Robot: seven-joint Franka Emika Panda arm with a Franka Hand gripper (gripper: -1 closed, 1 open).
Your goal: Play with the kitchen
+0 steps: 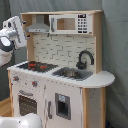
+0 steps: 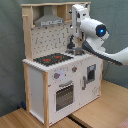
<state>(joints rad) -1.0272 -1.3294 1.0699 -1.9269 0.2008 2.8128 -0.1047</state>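
The toy kitchen (image 1: 60,70) stands upright in the middle of both exterior views, a tall unit of white panels and pale wood; in the second exterior view (image 2: 62,75) it rests on a wooden floor (image 2: 100,112) before a grey curtain (image 2: 10,60). Its black hob (image 1: 34,65) with red rings lies on the counter toward the first exterior view's left; just beside it, toward the first exterior view's right, sits the sink (image 1: 72,74), and the black faucet (image 1: 85,58) curves up behind the basin. A grey hood (image 1: 37,25) hangs above the hob; next to it on the upper shelf is a white microwave (image 1: 70,23); a tiled back wall (image 1: 60,50) fills the space between shelf and counter. Below the counter are knobs (image 1: 34,83) with red centres and the oven door (image 1: 27,103) with a dark window.

The robot arm (image 2: 107,50) reaches in from the second exterior view's right, its white body ending in a rounded head with a blue light; the gripper (image 2: 76,39) hangs level with the hood, away from the sink and faucet, near the upper shelf. In the first exterior view the arm's white end (image 1: 12,34) shows at the left edge, level with the hood. Whether the gripper is wide or narrow, I cannot tell; nothing is seen held in it.
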